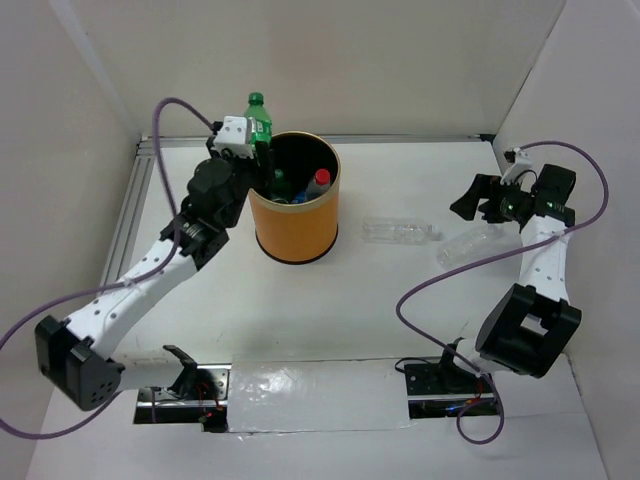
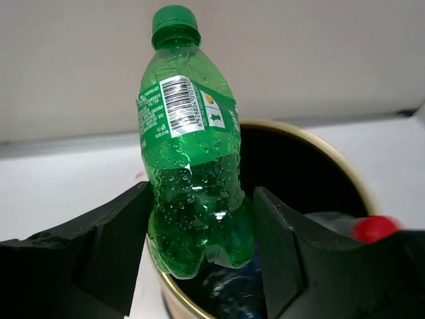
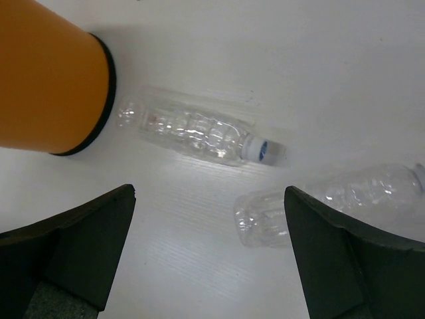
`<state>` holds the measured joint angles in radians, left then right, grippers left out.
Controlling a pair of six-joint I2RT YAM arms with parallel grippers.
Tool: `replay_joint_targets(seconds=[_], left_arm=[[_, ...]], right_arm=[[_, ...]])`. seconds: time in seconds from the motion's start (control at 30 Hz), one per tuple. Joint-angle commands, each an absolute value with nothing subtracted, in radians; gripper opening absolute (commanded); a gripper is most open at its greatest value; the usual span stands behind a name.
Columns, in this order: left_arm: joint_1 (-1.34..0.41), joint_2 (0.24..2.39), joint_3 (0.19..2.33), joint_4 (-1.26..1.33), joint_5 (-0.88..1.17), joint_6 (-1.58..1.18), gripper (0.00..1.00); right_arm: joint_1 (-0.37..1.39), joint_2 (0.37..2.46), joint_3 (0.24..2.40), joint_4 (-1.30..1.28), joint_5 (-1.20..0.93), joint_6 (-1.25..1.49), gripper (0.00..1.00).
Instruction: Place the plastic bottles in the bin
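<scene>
Bin (image 1: 295, 228) mouth: left rim blocked by green bottle (image 2: 186, 113), gripped in left pincer (image 2: 202, 199). Red-capped bottle (image 1: 321, 179) stands up inside, right side. Right of bin, near clear bottle (image 3: 189, 129) and far clear bottle (image 3: 325, 203) lie apart, a strip of bare table (image 1: 330, 310) between them. Right pincer (image 3: 209, 193) hangs above that gap, jaws wide. Passable table in front of bin.

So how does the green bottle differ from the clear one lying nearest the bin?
The green bottle is tinted green with a green cap; the clear bottle is colourless with a white cap. The green bottle is cap-up, pinched in the left gripper over the rim of the bin; the clear bottle lies on its side, loose on the table. Both are capped plastic bottles.
</scene>
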<state>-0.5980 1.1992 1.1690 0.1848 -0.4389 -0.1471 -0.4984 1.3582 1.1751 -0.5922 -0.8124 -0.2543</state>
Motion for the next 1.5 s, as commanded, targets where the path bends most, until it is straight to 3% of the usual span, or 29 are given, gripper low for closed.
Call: replay_joint_targets(seconds=[0.0,0.07,0.1,0.17,0.27,0.3,0.57,0.77,0.83,0.93,0.97,1.13,1.2,1.27,1.3,1.33,1.47], left_arm=[[-0.54,1.291,1.183,0.132,-0.456,-0.173,0.02],[-0.526,1.348,1.206,0.117,-0.446,-0.186,0.1],[-0.526,1.365,1.215,0.106,-0.446,-0.186,0.24],[-0.515,1.402,1.229,0.083,-0.437,-0.212,0.42],[-0.506,1.414,1.252,0.083,-0.437,-0.212,0.9],[-0.506,1.414,1.252,0.083,-0.437,-0.212,1.0],[-0.609,1.27,1.283,0.17,-0.399,-0.089,1.0],[-0.82,1.111,1.111,0.21,-0.191,-0.066,1.0],[-0.918,1.089,1.019,0.224,-0.204,-0.081,1.0],[-1.036,1.069,0.895,0.239,-0.25,-0.135,1.0],[-1.063,1.069,0.864,0.251,-0.311,-0.149,1.0],[-1.166,1.046,0.709,0.285,-0.394,-0.309,1.0],[-1.196,1.046,0.655,0.285,-0.407,-0.351,0.99],[-1.209,1.046,0.618,0.304,-0.407,-0.405,0.99],[-1.218,1.06,0.606,0.304,-0.396,-0.416,0.99],[-1.218,1.084,0.597,0.304,-0.385,-0.435,0.99],[-1.218,1.172,0.537,0.344,-0.339,-0.457,0.99]], right_arm=[[-0.505,1.368,1.197,-0.6,-0.666,-0.195,1.0],[-0.505,1.356,1.178,-0.572,-0.573,-0.106,1.0],[-0.505,1.356,1.178,-0.562,-0.528,-0.072,1.0],[-0.505,1.356,1.169,-0.551,-0.361,0.023,1.0],[-0.505,1.38,1.149,-0.541,-0.194,0.095,1.0],[-0.496,1.396,1.135,-0.529,-0.166,0.107,1.0],[-0.434,1.589,1.114,-0.43,-0.006,0.268,1.0],[-0.365,1.742,1.126,-0.374,0.051,0.369,1.0],[-0.351,1.778,1.135,-0.362,0.06,0.382,1.0],[-0.377,1.816,1.155,-0.362,0.034,0.382,0.77],[-0.391,1.803,1.155,-0.362,0.012,0.368,0.52],[-0.4,1.64,1.216,-0.391,-0.069,0.2,0.2],[-0.362,1.541,1.268,-0.391,-0.136,0.131,0.19],[-0.328,1.491,1.369,-0.377,-0.353,0.014,0.18],[-0.319,1.462,1.403,-0.347,-0.483,-0.039,0.18],[-0.31,1.462,1.44,-0.333,-0.741,-0.158,0.19],[-0.151,1.457,1.525,-0.053,-0.983,-0.208,0.13]])
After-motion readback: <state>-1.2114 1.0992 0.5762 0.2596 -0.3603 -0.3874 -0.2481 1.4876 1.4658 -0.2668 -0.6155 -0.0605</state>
